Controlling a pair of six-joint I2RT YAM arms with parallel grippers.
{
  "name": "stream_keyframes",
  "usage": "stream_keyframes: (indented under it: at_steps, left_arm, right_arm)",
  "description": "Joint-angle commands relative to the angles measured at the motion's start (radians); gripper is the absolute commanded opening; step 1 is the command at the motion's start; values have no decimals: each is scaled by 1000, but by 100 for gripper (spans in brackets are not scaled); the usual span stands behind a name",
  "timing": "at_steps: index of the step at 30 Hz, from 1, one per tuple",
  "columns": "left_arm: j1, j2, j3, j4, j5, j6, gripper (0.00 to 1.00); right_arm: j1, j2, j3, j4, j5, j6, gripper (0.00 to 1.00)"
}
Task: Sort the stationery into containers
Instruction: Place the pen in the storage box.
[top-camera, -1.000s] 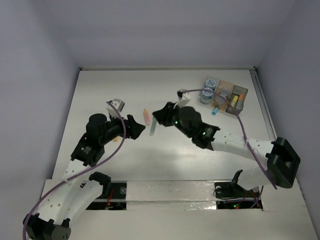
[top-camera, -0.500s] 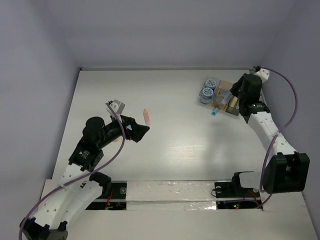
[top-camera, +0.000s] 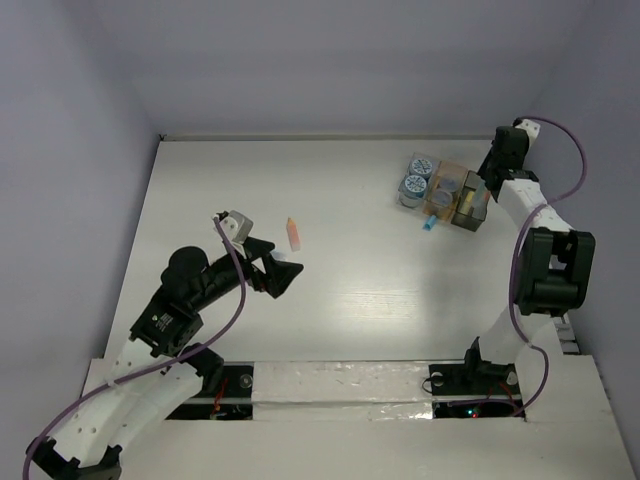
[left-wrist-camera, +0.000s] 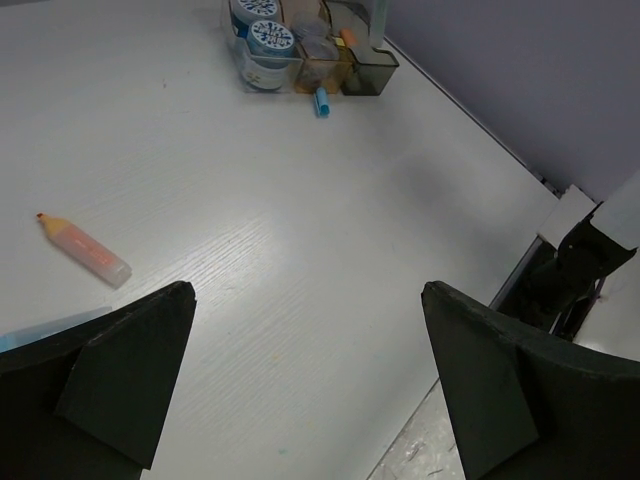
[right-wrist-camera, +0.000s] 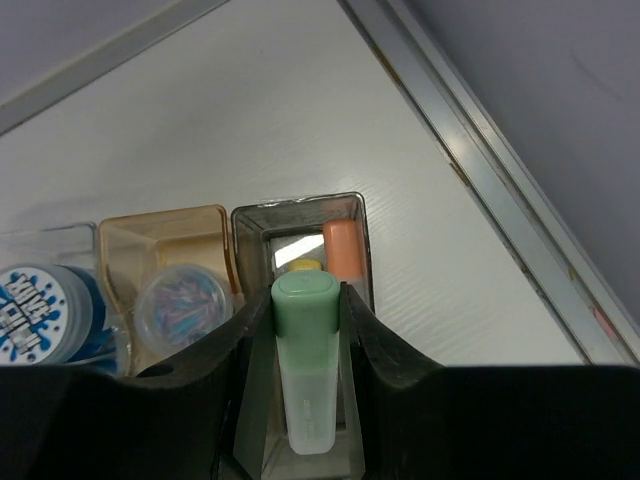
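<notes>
Right gripper (right-wrist-camera: 305, 312): jaws clenched on a pale green stubby marker (right-wrist-camera: 305, 390), its cap end pointing at the smoky grey translucent box (right-wrist-camera: 356, 222), which stands beside the amber-brown translucent box (right-wrist-camera: 160, 224). Left gripper (left-wrist-camera: 305, 292): jaws released, holding nothing, over the white table (left-wrist-camera: 300, 230). A translucent orange marker (left-wrist-camera: 84, 250) lies loose on the table nearby.

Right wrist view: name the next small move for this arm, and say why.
Probably lower a little and open the fingers. They are shut on the green marker, which looks lined up over the smoky grey box, where an orange marker and a yellow marker already lie.
</notes>
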Motion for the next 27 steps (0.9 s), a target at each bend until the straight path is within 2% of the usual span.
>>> stream_keyframes:
  at_steps: [1, 5, 6, 11, 12, 15, 16, 17, 20, 22, 24, 25, 27]
  left_arm:
    - [-7, -10, 49, 19, -33, 15, 96]
    - [-17, -5, 52, 19, -45, 15, 96]
    - [-17, -5, 52, 19, -48, 18, 96]
    - [-17, 4, 54, 19, -54, 18, 96]
    - [-17, 5, 54, 18, -57, 18, 97]
    - [-17, 11, 55, 19, -65, 16, 96]
    - [-17, 13, 55, 19, -67, 18, 96]
    - [-17, 15, 55, 19, -73, 16, 96]
    - [-17, 22, 55, 18, -79, 16, 96]
    - [-17, 27, 55, 18, -80, 18, 96]
    - [-7, 36, 55, 19, -84, 18, 96]
    - [-7, 39, 55, 19, -82, 18, 96]
    - [2, 42, 54, 19, -84, 18, 96]
  right_arm:
    - [3, 42, 81, -16, -12, -55, 0]
    - [3, 86, 103, -50, -43, -45, 7]
    - [3, 92, 107, -58, -57, -40, 16]
    - [3, 89, 109, -94, -94, 4, 40]
    - [3, 86, 110, -102, -98, 8, 49]
    - [3, 56, 114, -127, -109, 20, 62]
    - [3, 41, 107, -122, -117, 23, 70]
    - [3, 24, 100, -116, -149, 25, 72]
    - [49, -55, 64, -108, -196, 31, 74]
    - [103, -130, 12, -102, -213, 26, 68]
    - [210, -180, -32, -110, -218, 43, 62]
    - [248, -234, -99, -101, -206, 52, 54]
    - [328, -283, -182, -82, -175, 96, 46]
